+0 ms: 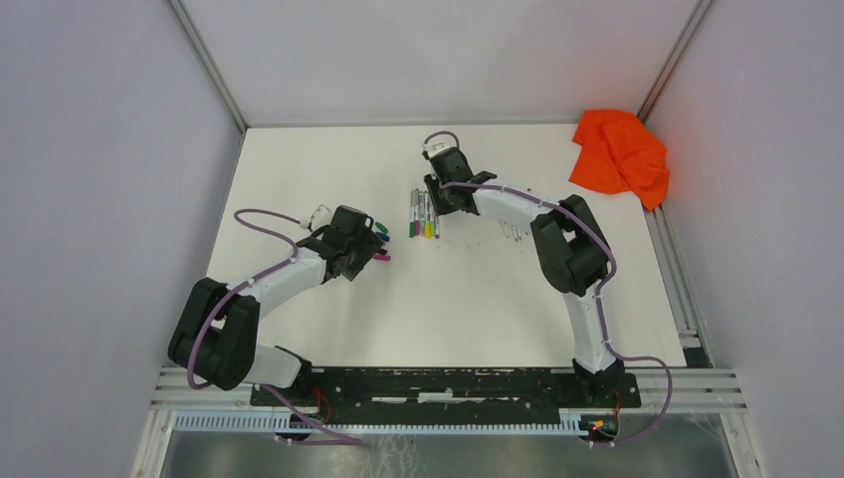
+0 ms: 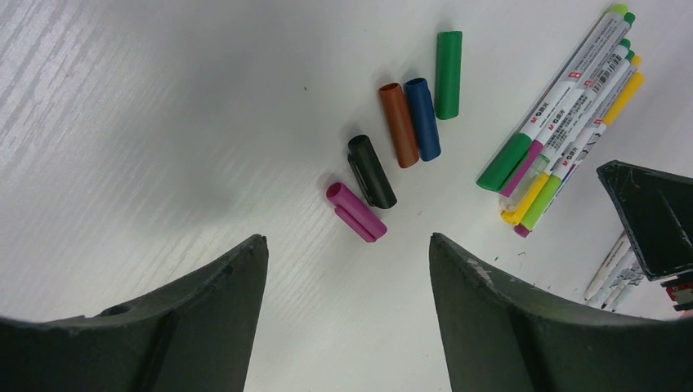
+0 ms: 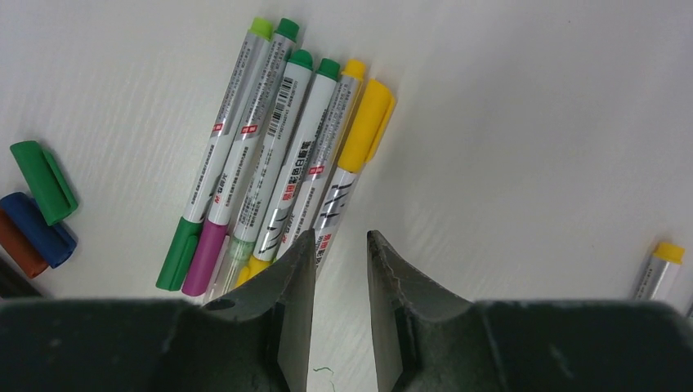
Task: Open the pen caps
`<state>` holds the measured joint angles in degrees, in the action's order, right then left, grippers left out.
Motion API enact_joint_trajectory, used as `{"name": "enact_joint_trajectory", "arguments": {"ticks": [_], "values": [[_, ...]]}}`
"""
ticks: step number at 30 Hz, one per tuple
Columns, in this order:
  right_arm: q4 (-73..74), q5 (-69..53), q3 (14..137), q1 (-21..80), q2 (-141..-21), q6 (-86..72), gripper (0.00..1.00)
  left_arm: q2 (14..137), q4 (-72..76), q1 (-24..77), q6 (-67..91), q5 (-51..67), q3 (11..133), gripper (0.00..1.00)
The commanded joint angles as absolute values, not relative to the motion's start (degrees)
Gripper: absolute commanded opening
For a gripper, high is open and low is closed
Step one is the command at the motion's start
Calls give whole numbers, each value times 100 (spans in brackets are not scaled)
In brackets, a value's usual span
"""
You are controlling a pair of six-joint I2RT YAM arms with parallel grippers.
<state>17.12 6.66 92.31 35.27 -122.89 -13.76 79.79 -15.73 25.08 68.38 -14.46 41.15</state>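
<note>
right gripper [image 3: 339,237]: held slightly apart, empty, above pen bundle [image 3: 270,147] | left gripper [image 2: 347,238]: spread wide, empty | yellow-capped pen [image 3: 337,196] is best pinched mid-barrel, yellow cap [image 3: 365,122] left exposed

Table [image 1: 328,169] bears pens [image 1: 424,213], loose caps [image 2: 399,124], orange cloth [image 1: 620,154]

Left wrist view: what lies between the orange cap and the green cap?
The blue cap, close beside the orange cap; the left wrist view shows it.
</note>
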Motion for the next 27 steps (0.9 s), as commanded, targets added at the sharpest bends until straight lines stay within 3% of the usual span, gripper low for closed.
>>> {"name": "enact_joint_trajectory", "arguments": {"ticks": [1, 27], "values": [[1798, 760, 9542, 3576, -12431, -1483, 34, 7803, -1464, 2490, 6574, -1476, 4225, 77], [2201, 1117, 9717, 3598, -12797, -1343, 34, 7803, -1563, 2487, 6543, -1538, 4285, 76]]}}
